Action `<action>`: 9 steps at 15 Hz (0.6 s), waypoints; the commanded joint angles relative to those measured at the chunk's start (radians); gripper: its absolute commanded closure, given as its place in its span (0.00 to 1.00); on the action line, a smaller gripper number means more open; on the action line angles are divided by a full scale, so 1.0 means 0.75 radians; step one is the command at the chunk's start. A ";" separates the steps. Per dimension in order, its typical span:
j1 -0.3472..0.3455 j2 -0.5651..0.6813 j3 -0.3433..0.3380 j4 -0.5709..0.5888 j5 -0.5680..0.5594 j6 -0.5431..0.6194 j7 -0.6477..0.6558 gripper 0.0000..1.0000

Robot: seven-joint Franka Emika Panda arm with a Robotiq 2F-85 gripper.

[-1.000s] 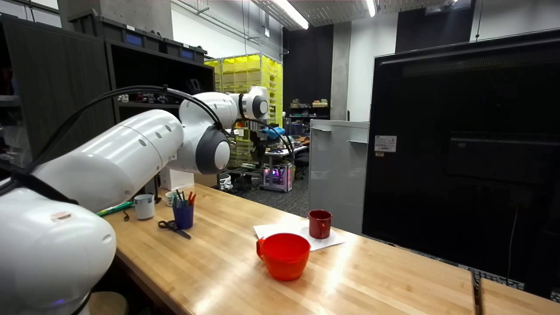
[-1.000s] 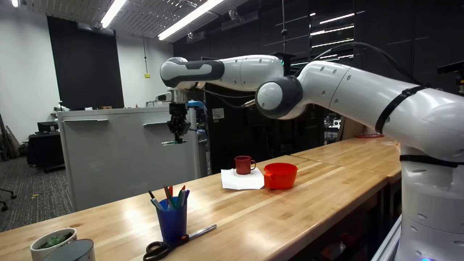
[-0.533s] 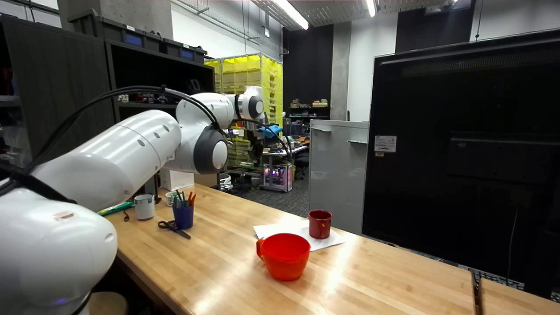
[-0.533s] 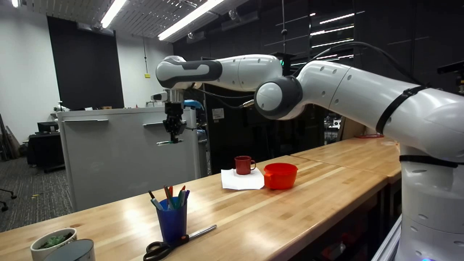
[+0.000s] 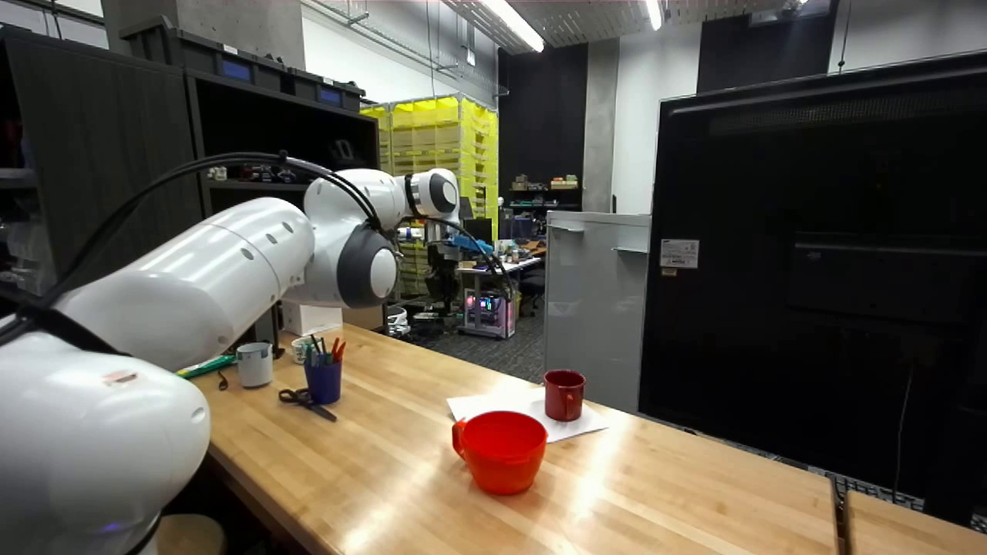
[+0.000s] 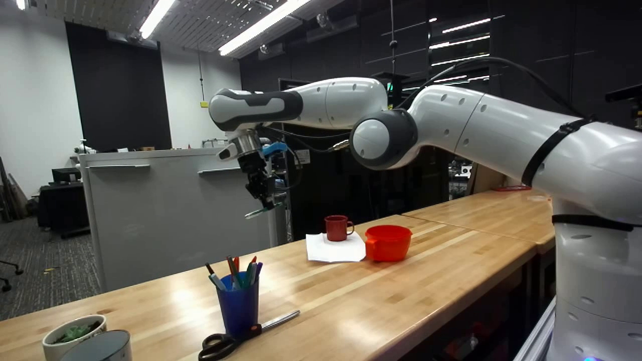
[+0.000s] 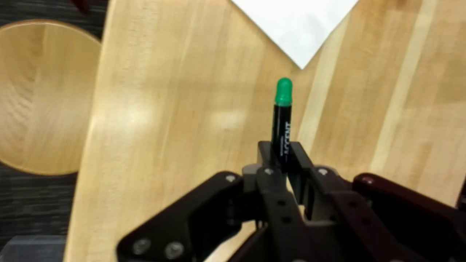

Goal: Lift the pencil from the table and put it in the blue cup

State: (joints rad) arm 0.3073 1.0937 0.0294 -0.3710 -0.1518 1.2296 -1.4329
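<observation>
Since your gripper (image 7: 282, 154) has its two fingers pinched in tight on the pencil (image 7: 283, 120), the job now looks like taking it to the blue cup (image 6: 238, 306). That pencil, which looks more like a pen, is up in the air above the table (image 6: 341, 296), leaning with its pale end low. The cup stands upright with pens (image 6: 249, 275) in it, and scissors (image 6: 256, 329) lie just beside it. Tip the pencil more, point the low end at a gap, go down slowly, and let go only once it is inside; a bump could knock the cup over. You can read "ACCENT" on the pencil's black side, but the tiny words beside it are too blurry. The label (image 5: 679, 253) on the big black panel (image 5: 771, 370) is too small to read.
</observation>
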 commanded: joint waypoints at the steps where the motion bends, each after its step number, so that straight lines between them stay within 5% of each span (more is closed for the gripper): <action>1: 0.007 0.005 -0.003 0.022 -0.002 -0.183 0.026 0.97; 3: 0.006 -0.037 0.008 -0.050 0.013 -0.233 0.030 0.97; 7: 0.020 0.014 0.028 0.043 0.021 -0.366 -0.033 0.97; 8: 0.025 -0.037 0.033 -0.045 0.021 -0.355 -0.038 0.97; 9: 0.037 0.010 0.035 0.035 0.013 -0.420 -0.067 0.97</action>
State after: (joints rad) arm 0.3167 1.0973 0.0486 -0.3717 -0.1374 0.9893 -1.4463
